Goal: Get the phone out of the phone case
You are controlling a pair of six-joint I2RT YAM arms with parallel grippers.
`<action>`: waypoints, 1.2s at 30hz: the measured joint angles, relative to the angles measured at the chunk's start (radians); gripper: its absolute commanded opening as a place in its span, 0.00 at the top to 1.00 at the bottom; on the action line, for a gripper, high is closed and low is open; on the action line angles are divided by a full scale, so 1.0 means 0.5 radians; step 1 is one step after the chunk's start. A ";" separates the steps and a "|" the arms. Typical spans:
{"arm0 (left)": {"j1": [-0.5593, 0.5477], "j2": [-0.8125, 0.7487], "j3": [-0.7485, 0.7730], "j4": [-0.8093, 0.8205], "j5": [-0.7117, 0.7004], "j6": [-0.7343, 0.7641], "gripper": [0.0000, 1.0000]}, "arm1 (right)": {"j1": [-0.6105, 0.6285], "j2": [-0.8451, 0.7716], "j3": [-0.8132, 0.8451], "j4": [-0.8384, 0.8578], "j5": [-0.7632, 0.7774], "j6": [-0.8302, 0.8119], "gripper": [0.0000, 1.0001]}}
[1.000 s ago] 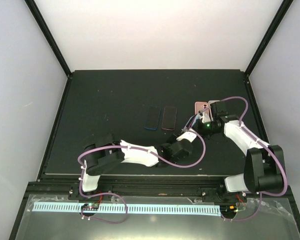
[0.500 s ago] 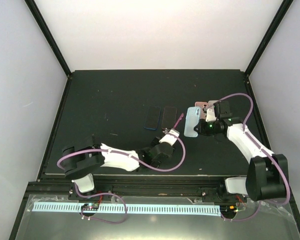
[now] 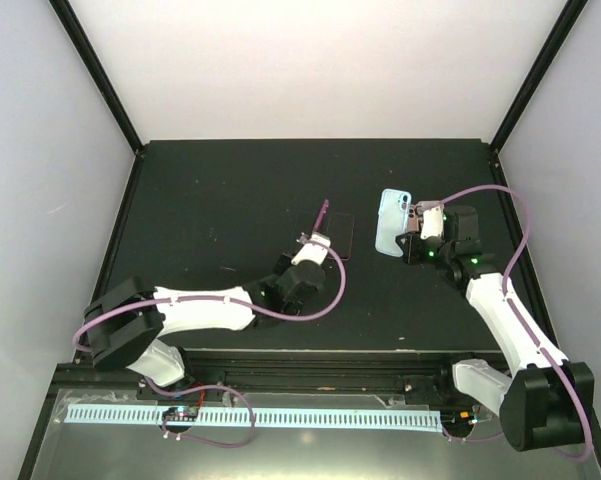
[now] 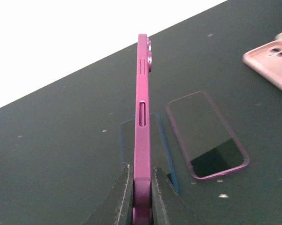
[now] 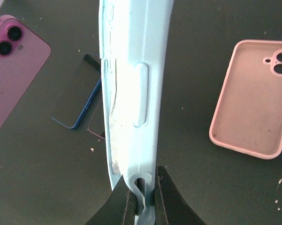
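My left gripper (image 4: 141, 187) is shut on the bottom end of a magenta phone (image 4: 142, 117), which stands edge-on above the table. In the top view this phone (image 3: 323, 215) sticks up from the left gripper (image 3: 315, 240) over the mat's middle. My right gripper (image 5: 143, 197) is shut on the lower edge of a light blue phone case (image 5: 131, 93), held upright with no phone inside. From above, the case (image 3: 391, 222) is right of the phone, apart from it, in the right gripper (image 3: 412, 240). The magenta phone's back (image 5: 14, 61) also shows in the right wrist view.
Two phones lie face up side by side on the black mat below the held phone: a blue-rimmed one (image 4: 162, 154) and a purple-rimmed one (image 4: 206, 136). An empty pink case (image 5: 253, 98) lies open side up to the right. White walls surround the table.
The two grippers have parted. My left gripper carried the magenta phone left and farther back, over the two lying phones. My right gripper raised the blue case and tipped it upright.
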 measured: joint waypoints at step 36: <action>0.430 0.679 0.368 -0.737 -0.311 1.007 0.81 | -0.085 -0.008 0.000 0.018 -0.076 -0.071 0.99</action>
